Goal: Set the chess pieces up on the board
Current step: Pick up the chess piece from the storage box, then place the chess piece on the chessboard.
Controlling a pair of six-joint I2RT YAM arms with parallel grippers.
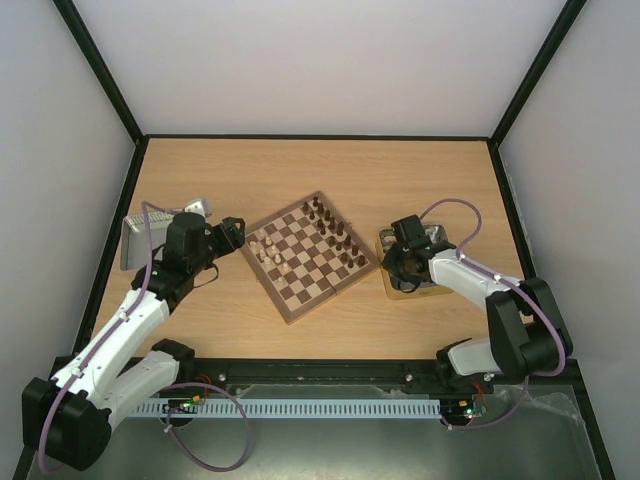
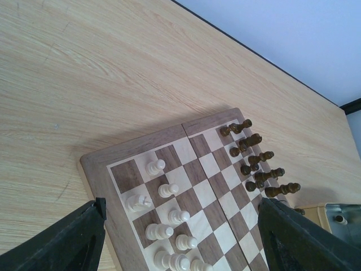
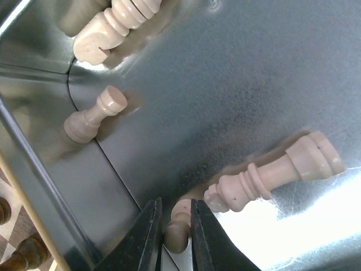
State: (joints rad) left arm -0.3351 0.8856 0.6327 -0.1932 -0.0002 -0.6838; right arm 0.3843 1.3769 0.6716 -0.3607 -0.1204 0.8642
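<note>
Board: the board (image 1: pixel 312 258) lies in the middle of the table (image 1: pixel 300 165), turned so that its corners point like a diamond.
Cream chessmen on the board: a small cluster (image 1: pixel 268 248) stands upright near the board's 9 o'clock corner. The left wrist view shows about seven of them, on separate squares.
Dark chessmen: these (image 1: pixel 322 218) stand in rows along the board's edge from 12 to 3 o'clock.
Left gripper: it (image 1: pixel 232 235) is just off the board's 9 o'clock corner. In its wrist view the fingers are spread wide and grasp nothing, with the cream cluster showing between them.
Tin: a metal tin (image 1: pixel 437 238) sits at 3 o'clock of the board, just beside it.
Right gripper: it (image 3: pixel 176 210) is down inside the tin, clenched on a cream pawn (image 3: pixel 176 234). The pawn lies pinched between the two dark fingers.
Loose pieces in the tin: all of these lie on their sides on the tin floor.
- A second pawn (image 3: pixel 93 117) is at 10 o'clock of the grasped pawn.
- A tall cream piece (image 3: pixel 273 174) is at 2 o'clock, with its head almost touching the grasped pawn.
- Another cream piece (image 3: pixel 115 22) is at 12 o'clock, partly cut off by the frame.
</note>
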